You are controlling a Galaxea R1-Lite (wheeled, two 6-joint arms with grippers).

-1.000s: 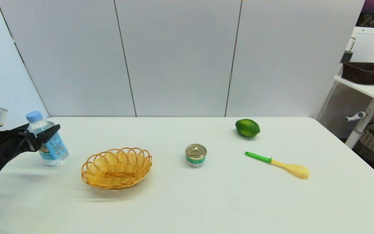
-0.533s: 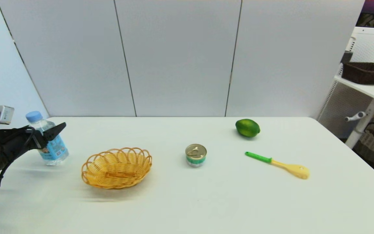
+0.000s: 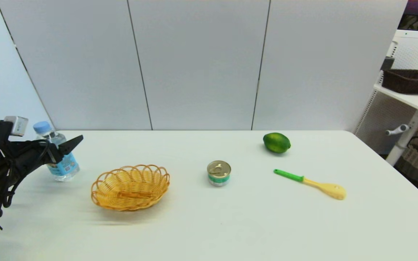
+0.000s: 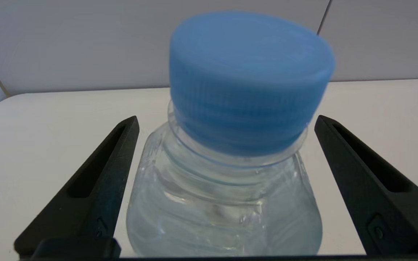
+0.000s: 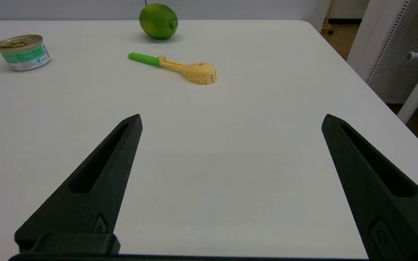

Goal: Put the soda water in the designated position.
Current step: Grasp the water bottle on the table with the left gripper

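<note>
Grey panelled wall [image 3: 198, 61], white table [image 3: 230, 224], white shelf [image 3: 412, 99] with dark basket [image 3: 408, 80]

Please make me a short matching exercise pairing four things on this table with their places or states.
Things:
1. soda water
2. tin can
3. lime
4. spatula

Places or states:
A. farthest back on the table's right half
B. between the left gripper's open fingers
C. lying flat, green handle and yellow head
D. upright between the wicker basket and the spatula

Pairs: 1-B, 2-D, 3-A, 4-C
</note>
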